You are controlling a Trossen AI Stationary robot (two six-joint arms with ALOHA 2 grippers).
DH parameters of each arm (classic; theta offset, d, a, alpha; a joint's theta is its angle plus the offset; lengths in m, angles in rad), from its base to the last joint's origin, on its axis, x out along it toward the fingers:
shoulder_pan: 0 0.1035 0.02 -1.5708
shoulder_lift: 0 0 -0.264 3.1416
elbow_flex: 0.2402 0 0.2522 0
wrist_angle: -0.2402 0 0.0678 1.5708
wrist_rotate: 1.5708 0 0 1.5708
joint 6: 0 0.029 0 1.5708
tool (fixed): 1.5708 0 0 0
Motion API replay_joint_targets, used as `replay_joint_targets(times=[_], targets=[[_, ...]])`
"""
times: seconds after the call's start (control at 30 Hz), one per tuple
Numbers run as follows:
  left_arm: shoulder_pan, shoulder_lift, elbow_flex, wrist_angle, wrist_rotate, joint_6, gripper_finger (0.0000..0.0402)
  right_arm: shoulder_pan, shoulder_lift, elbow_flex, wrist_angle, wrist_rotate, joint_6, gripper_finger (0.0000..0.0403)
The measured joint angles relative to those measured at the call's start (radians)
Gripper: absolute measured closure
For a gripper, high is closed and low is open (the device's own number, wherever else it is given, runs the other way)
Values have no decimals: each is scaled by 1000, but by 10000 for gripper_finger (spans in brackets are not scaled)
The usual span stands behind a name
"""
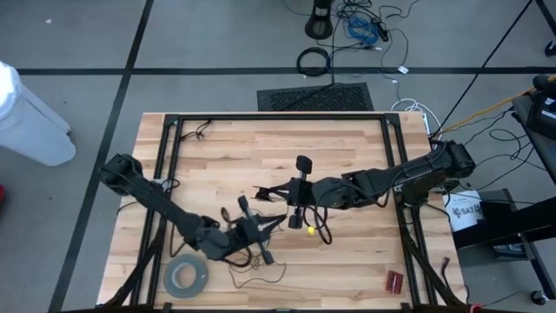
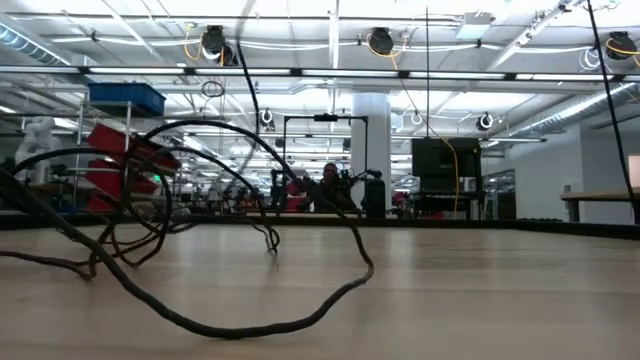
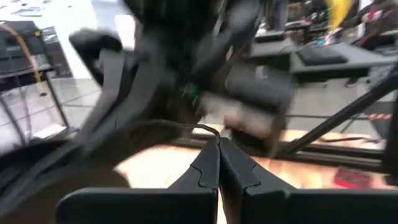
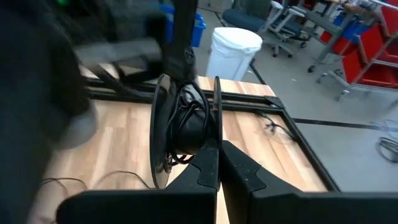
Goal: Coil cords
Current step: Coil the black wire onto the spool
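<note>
The cord is a very thin dark wire joined to a small round black spool (image 4: 186,124), with some turns wound on the spool's hub. My right gripper (image 4: 217,147) reaches in from the table's right and is shut on the spool above the table's middle (image 1: 263,191). My left gripper (image 3: 218,140) comes from the near left (image 1: 280,220) and is shut on the thin wire (image 3: 180,126), close in front of the right gripper. Slack wire (image 1: 256,274) lies in loose loops on the wood near the front edge. My left gripper pinches the thin wire (image 3: 210,130) between its two fingertips, a single strand. The fingers point about level toward the right arm. The wire leads off sideways from the tips, clear of the table. My right gripper pinches the rim of one spool flange (image 4: 216,134) between its fingertips, coming from the table's right and slanting slightly down. The spool stands on edge above the fingers, lifted clear of the table, with wire wound on its hub (image 4: 189,109).
A grey tape roll (image 1: 187,276) lies near the front left, beside the left arm. A thicker dark cable (image 2: 250,325) hangs in loops from the right arm's wrist. A small red object (image 1: 395,280) lies front right. Black frame rails (image 1: 261,117) border the wooden table.
</note>
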Motion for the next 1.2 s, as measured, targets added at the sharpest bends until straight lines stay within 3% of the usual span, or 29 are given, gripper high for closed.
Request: replay_joint_targets(times=[0.4, 0.6, 0.87, 1.2], targets=[[18, 28, 0, -59, -23, -25, 401, 27, -37, -1, -19, -29, 7, 403], [4, 29, 0, -169, -22, -149, 401, 55, -82, -1, -58, -24, 19, 403], [-31, 29, 1, -227, -21, -203, 400, 104, -139, -1, -74, -22, 26, 403], [-92, 29, 1, -232, -40, -202, 351, 164, -193, -1, -105, -18, 27, 403]])
